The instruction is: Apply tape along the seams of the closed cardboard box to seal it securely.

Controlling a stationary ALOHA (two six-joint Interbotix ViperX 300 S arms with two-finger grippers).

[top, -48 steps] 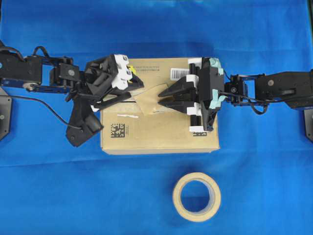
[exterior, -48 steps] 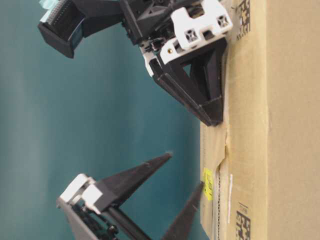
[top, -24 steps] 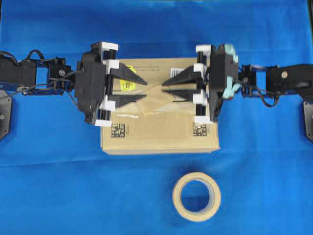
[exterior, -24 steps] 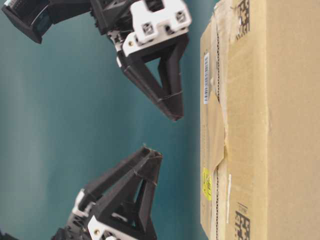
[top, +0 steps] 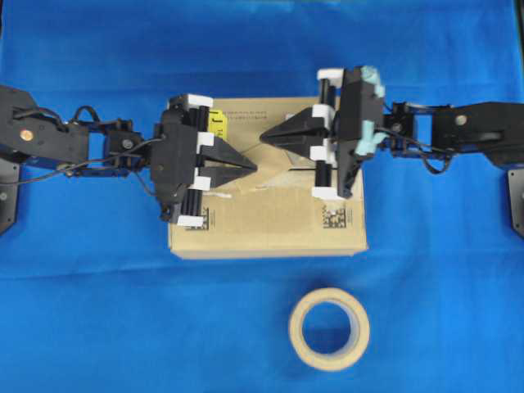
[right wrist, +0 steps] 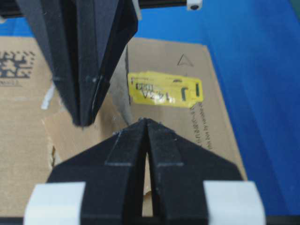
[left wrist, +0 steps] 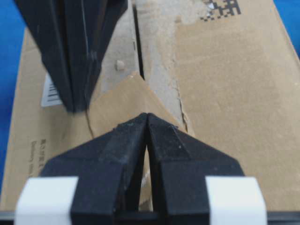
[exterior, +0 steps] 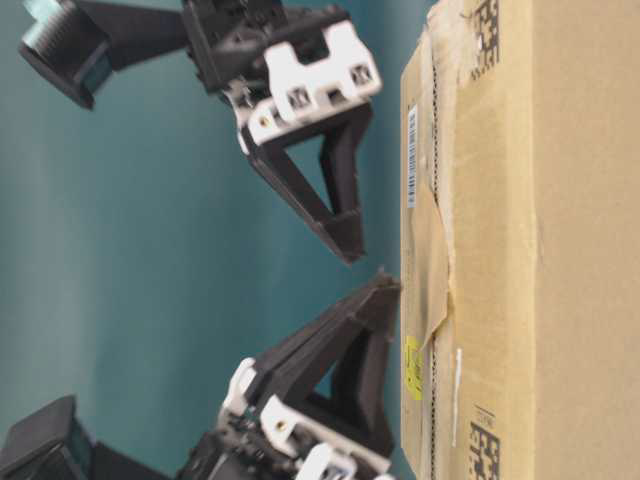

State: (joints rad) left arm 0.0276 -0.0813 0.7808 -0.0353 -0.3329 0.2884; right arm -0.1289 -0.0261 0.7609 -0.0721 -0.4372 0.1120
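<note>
Both grippers, left gripper (top: 250, 168) and right gripper (top: 266, 136), have their fingers pressed together, holding nothing. The short tan paper tape (top: 246, 172) lies under their tips across the brown cardboard box's (top: 270, 225) dark seam (left wrist: 137, 44), probably for pressing flat.

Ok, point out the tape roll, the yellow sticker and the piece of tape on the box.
tape roll (top: 329, 329): overhead view, on its tan ring at the left side.
yellow sticker (right wrist: 165, 90): right wrist view, sticker's middle.
piece of tape (left wrist: 123, 101): left wrist view, its bare upper part.
</note>
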